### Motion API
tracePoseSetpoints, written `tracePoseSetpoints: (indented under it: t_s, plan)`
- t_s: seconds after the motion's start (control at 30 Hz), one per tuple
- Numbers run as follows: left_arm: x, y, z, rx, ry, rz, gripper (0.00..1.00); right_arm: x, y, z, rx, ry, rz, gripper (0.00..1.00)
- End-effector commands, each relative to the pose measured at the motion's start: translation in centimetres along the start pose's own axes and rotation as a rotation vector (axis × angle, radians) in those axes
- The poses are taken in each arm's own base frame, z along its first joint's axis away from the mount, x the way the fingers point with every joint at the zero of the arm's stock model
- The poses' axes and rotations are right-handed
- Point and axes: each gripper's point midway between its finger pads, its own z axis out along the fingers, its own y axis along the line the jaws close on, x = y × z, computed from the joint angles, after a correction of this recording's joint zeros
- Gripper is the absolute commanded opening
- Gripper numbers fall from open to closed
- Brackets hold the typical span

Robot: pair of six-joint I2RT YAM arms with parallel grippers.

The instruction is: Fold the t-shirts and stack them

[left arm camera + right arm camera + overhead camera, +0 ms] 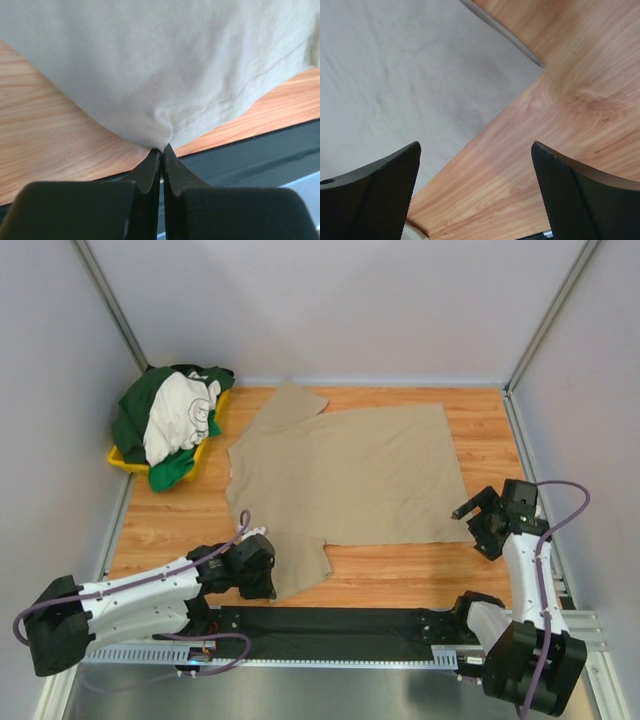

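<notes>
tan t-shirt (345, 475): spread flat mid-table | left gripper (161, 150): jaws pinched on near sleeve hem by the table's near edge | right gripper (476, 192): jaws wide, empty, above shirt's near-right corner | risk: thin pinch slips, sleeve drops mid-fold

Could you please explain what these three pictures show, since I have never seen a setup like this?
Two robot arms are bolted at the near edge of a wooden table. One picture looks down from above; the other two come from a camera on each wrist. A tan t-shirt lies spread flat. The left gripper is shut on the tan t-shirt's sleeve edge, nearest the arms. The right gripper hangs open above the shirt's bottom corner, holding nothing. At the far left, more t-shirts, green and white, are heaped on a yellow tray.
</notes>
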Motion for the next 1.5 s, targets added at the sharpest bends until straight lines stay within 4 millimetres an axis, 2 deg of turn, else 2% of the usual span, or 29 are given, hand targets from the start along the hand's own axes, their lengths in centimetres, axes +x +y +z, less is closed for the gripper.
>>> tracePoseSetpoints:
  t_s: [0.0,0.1,0.27,0.33,0.43,0.6,0.73,0.83,0.87,0.93,1.0,1.07,1.13,1.17,1.23,1.27,1.3,1.33,1.4,1.43,1.47]
  plan:
    - [-2.4,-0.1,-1.0,-0.023,-0.117,0.024,0.02,-0.3,-0.1,1.0,-0.025,0.007,0.033,0.92]
    - [-3.5,-0.3,-2.2,-0.040,-0.158,0.056,0.01,-0.2,-0.7,2.3,0.003,0.013,0.051,0.86]
    - [-4.5,-0.6,-3.5,-0.058,-0.191,0.096,0.01,-0.7,-1.6,4.9,0.066,0.030,0.062,0.69]
    - [-4.8,-0.7,-3.9,-0.057,-0.200,0.108,0.01,-0.7,-1.9,6.0,0.090,0.048,0.068,0.66]
    - [-5.2,-0.8,-4.5,-0.056,-0.214,0.115,0.01,-0.7,-1.8,7.3,0.090,0.066,0.073,0.50]
    - [-5.9,-0.4,-5.3,-0.053,-0.233,0.105,0.01,-0.5,-2.2,8.4,0.105,0.086,0.063,0.31]
    - [-6.7,-0.3,-6.8,-0.052,-0.263,0.106,0.00,-0.2,-2.3,8.2,0.100,0.089,0.048,0.00]
    - [-7.6,-0.5,-8.8,-0.068,-0.290,0.133,0.00,-0.1,-1.9,7.0,0.079,0.087,0.049,0.00]
    - [-8.5,-1.2,-10.3,-0.061,-0.324,0.150,0.00,-0.2,-1.7,6.5,0.072,0.080,0.048,0.00]
    - [-9.0,-1.1,-11.6,-0.087,-0.336,0.175,0.00,-0.1,-1.5,4.8,0.058,0.066,0.041,0.00]
    - [-10.4,-1.9,-13.3,-0.095,-0.376,0.216,0.00,-0.6,-1.0,3.0,0.042,0.037,0.037,0.00]
    - [-11.9,-2.8,-14.1,-0.106,-0.401,0.258,0.00,-1.6,0.2,1.7,0.001,0.003,0.040,0.00]
    - [-13.4,-3.3,-13.9,-0.126,-0.403,0.259,0.00,-2.3,1.5,0.4,-0.044,-0.010,0.044,0.00]
    - [-14.7,-3.8,-14.4,-0.113,-0.424,0.258,0.00,-3.4,2.5,-0.2,-0.066,-0.030,0.043,0.00]
    - [-16.4,-4.3,-14.1,-0.126,-0.420,0.257,0.00,-4.3,3.6,-0.6,-0.088,-0.032,0.036,0.00]
    - [-17.5,-5.0,-14.5,-0.110,-0.433,0.275,0.00,-4.8,4.2,-0.8,-0.099,-0.031,0.034,0.00]
    - [-19.1,-4.8,-14.7,-0.119,-0.455,0.244,0.00,-5.6,5.2,-0.7,-0.109,-0.020,0.029,0.00]
    - [-20.0,-5.0,-13.8,-0.131,-0.427,0.245,0.00,-6.0,5.7,-0.7,-0.116,-0.018,0.022,0.00]
    - [-22.9,-5.3,-14.3,-0.135,-0.459,0.231,0.00,-7.3,7.0,-0.2,-0.123,-0.015,0.012,0.00]
    - [-23.7,-5.1,-13.0,-0.156,-0.425,0.226,0.00,-7.6,7.6,-0.1,-0.128,-0.014,0.004,0.00]
    - [-25.0,-5.7,-13.3,-0.144,-0.435,0.234,0.00,-7.8,8.0,0.3,-0.128,-0.008,-0.004,0.00]
